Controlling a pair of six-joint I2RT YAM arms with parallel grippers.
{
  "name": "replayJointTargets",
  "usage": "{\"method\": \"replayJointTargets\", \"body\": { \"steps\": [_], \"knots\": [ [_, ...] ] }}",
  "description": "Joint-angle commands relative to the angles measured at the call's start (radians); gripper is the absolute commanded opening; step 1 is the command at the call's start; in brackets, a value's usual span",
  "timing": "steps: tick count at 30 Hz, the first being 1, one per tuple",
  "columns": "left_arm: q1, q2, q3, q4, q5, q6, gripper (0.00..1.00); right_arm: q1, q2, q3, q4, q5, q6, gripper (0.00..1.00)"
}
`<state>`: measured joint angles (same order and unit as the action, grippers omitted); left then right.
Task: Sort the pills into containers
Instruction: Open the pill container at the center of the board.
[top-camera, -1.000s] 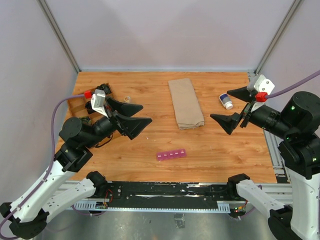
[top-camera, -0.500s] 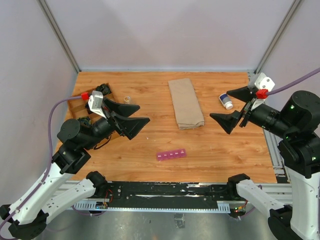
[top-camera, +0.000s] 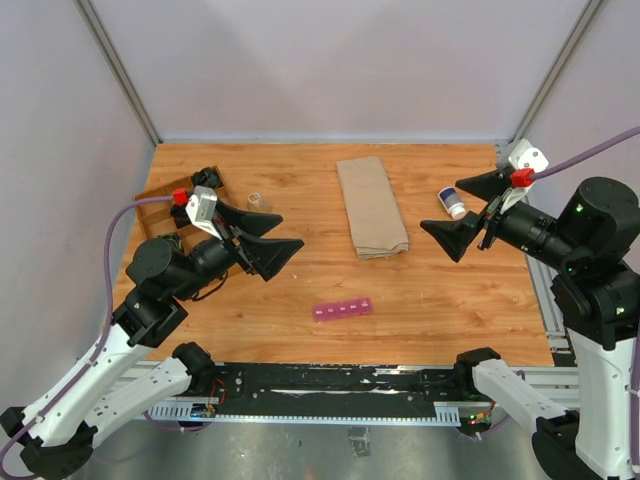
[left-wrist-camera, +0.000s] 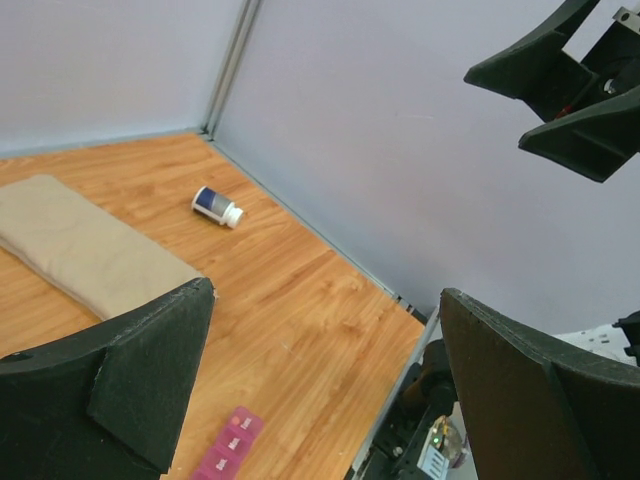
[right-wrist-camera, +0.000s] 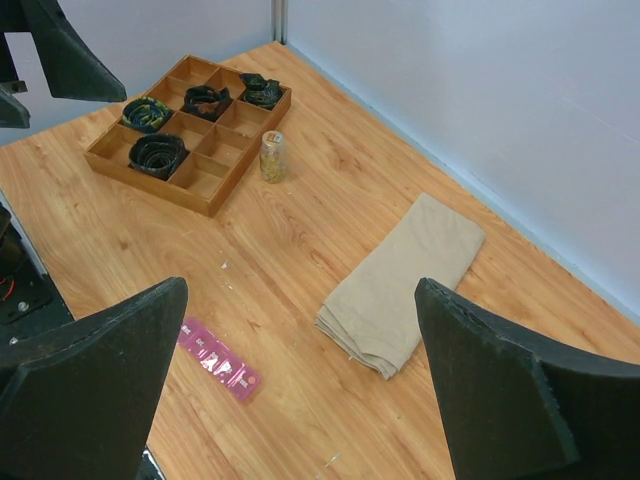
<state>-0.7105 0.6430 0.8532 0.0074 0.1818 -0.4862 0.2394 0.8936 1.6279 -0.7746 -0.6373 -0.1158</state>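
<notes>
Slightly shifted since a second ago, my left gripper (top-camera: 290, 230) and right gripper (top-camera: 438, 209) hang wide open, holding nothing; the containers (top-camera: 343, 308) lie on the table (top-camera: 450, 290) near its front edge.

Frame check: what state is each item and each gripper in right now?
left gripper: open, empty, raised.
right gripper: open, empty, raised.
containers: lying flat, lids look shut.
white-capped bottle: on its side, cap on.
wooden tray: some compartments hold black items, others bare.
small clear jar: upright beside the wooden tray.
cloth: folded, lying flat.
</notes>
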Motion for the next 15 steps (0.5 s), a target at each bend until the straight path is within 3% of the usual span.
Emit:
{"method": "replayJointTargets", "body": {
  "steps": [1,15],
  "knots": [
    [0.005,-0.026,-0.039,0.064,0.018,-0.002,0.99,-0.025,-0.01,-0.02,0.027,-0.002,-0.014,0.99],
    [0.005,-0.075,-0.149,0.141,0.031,0.0,0.99,-0.065,-0.012,-0.052,0.033,-0.104,-0.009,0.99]
  ]
}}
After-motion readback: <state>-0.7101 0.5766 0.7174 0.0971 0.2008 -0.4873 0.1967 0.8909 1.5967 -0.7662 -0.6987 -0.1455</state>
